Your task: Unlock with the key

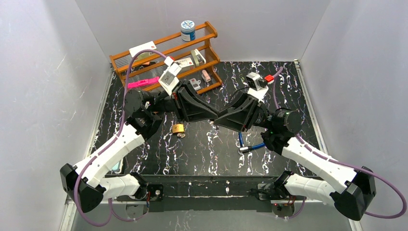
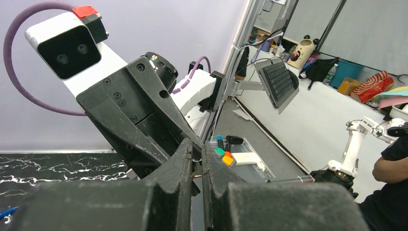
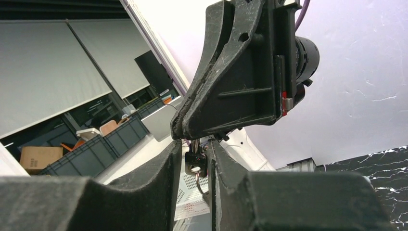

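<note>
Your top view is bright and evenly lit from above, with only soft shadows pooling on the black table. In your wrist views the left fingers and right fingers sit blurred close to the lens.

black marbled table, grey walls

The padlock — small, brass-bodied, with a silvery part at its near end — lay flat on the bench, left of centre and about midway between the back and front edges. The key, dark-headed on a wire ring, hung above the bench's middle, pinched in the left gripper.
</note>
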`<state>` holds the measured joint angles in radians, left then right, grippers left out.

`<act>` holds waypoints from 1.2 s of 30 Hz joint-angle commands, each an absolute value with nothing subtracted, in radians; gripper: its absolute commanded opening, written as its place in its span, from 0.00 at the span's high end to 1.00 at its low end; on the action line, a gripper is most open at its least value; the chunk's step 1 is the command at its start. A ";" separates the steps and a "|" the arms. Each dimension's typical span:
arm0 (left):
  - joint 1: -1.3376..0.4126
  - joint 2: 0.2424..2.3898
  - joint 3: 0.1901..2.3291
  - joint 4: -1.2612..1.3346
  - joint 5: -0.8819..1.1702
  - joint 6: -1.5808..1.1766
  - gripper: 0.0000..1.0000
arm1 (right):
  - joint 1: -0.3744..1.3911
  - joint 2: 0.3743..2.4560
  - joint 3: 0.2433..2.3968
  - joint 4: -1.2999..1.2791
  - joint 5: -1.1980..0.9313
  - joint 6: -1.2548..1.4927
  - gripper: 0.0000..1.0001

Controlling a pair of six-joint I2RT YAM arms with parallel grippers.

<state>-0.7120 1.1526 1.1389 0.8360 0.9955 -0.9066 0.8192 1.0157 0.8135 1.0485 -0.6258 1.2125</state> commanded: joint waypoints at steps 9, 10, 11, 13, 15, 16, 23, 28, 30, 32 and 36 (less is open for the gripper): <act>-0.719 1.144 1.176 0.908 0.986 -0.858 1.00 | 0.825 0.976 0.818 1.073 -0.647 1.205 0.66; -0.719 1.144 1.176 0.910 0.986 -0.859 1.00 | 0.825 0.969 0.810 1.078 -0.646 1.203 0.70; -0.719 1.143 1.174 0.913 0.989 -0.861 1.00 | 0.825 0.963 0.802 1.086 -0.643 1.201 0.71; -0.718 1.140 1.169 0.919 0.992 -0.863 1.00 | 0.825 0.948 0.784 1.106 -0.638 1.199 0.73; -0.721 1.138 1.164 0.925 0.992 -0.863 1.00 | 0.825 0.943 0.784 1.095 -0.634 1.192 0.72; -0.722 1.137 1.162 0.928 0.993 -0.864 1.00 | 0.824 0.942 0.784 1.097 -0.636 1.192 0.69; -0.728 1.133 1.151 0.946 0.996 -0.866 1.00 | 0.825 0.947 0.786 1.112 -0.637 1.203 0.53; -0.731 1.132 1.146 0.952 0.997 -0.866 1.00 | 0.825 0.959 0.806 1.082 -0.637 1.197 0.75; -0.733 1.132 1.141 0.954 0.997 -0.866 1.00 | 0.825 0.963 0.815 1.069 -0.636 1.192 0.78; -0.734 1.132 1.136 0.955 0.998 -0.865 1.00 | 0.825 0.966 0.821 1.062 -0.633 1.189 0.82; -0.734 1.134 1.128 0.957 0.996 -0.867 1.00 | 0.825 0.969 0.827 1.046 -0.621 1.183 0.99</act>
